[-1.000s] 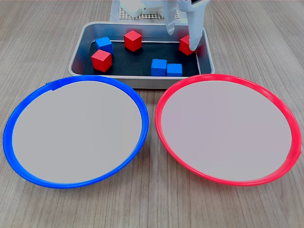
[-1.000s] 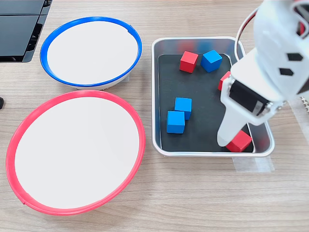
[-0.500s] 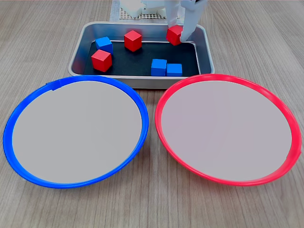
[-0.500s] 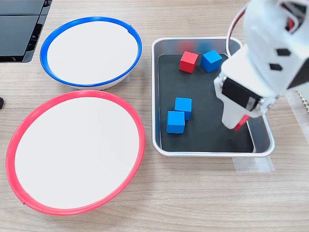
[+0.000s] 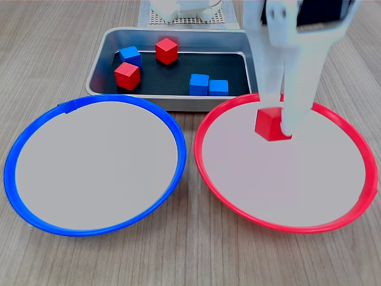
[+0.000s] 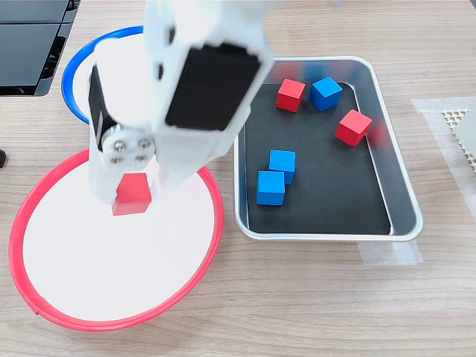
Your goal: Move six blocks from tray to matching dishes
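Note:
My gripper (image 5: 278,122) (image 6: 134,186) is shut on a red block (image 5: 272,124) (image 6: 132,196), held low over the pale centre of the red-rimmed dish (image 5: 357,138) (image 6: 216,216). Whether the block touches the dish I cannot tell. The silver tray (image 5: 98,67) (image 6: 327,236) holds two red blocks (image 5: 166,50) (image 5: 127,75) and three blue blocks (image 5: 130,55) (image 5: 199,84) (image 5: 218,87). The blue-rimmed dish (image 5: 12,149) (image 6: 74,67) has nothing in it; the arm covers part of it in the second exterior view.
The two dishes lie side by side, nearly touching, right beside the tray. A black flat object (image 6: 30,37) lies at the second exterior view's top left. Clear tape (image 6: 390,253) sticks to the wood by the tray. A white mesh pad (image 6: 461,126) shows at the second exterior view's right edge.
The gripper closed on a red block at one end of the tray, lifted it, and carried it out over the red-rimmed dish. The other blocks stayed put.

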`<action>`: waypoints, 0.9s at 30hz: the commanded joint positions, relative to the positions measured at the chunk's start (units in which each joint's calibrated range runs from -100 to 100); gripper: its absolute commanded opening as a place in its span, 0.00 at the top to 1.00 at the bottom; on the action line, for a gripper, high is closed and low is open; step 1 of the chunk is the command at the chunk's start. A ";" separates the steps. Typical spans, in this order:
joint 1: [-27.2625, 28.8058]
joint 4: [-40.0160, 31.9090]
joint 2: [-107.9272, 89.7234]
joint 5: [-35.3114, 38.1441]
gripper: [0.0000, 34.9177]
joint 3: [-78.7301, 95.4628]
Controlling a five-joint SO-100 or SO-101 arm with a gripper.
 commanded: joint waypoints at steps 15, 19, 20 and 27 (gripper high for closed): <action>6.17 18.11 -33.21 7.91 0.95 36.14; 7.58 11.59 -35.68 6.06 0.59 47.43; 7.21 10.60 -35.34 5.67 0.56 48.16; 3.63 5.24 -30.14 2.15 0.52 47.25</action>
